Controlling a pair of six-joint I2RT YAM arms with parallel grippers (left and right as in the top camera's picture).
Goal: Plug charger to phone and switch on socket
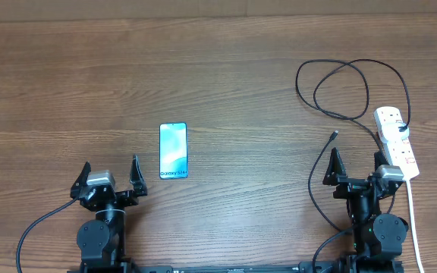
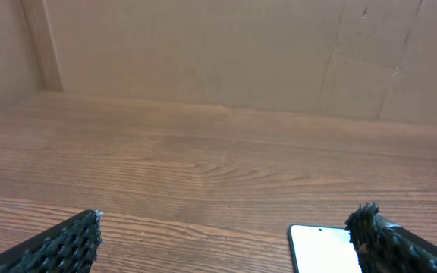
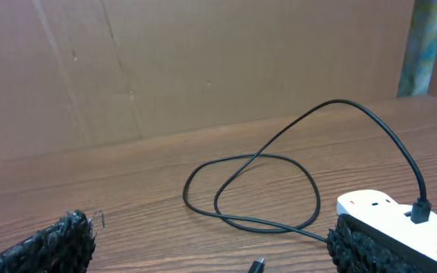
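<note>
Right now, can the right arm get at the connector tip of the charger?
Probably yes. The connector tip lies on the bare table just ahead of the open right gripper, with nothing between them.

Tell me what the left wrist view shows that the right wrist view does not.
Only the left wrist view: a corner of the slim rectangular phone with a light screen, at the bottom edge. Only the right wrist view: the thin black looped charger cable, its small connector tip, and the white elongated power strip with the cable plugged in. Both: the brown wooden table, a brown board wall, and an arm's own black gripper, open: left gripper, right gripper.
</note>
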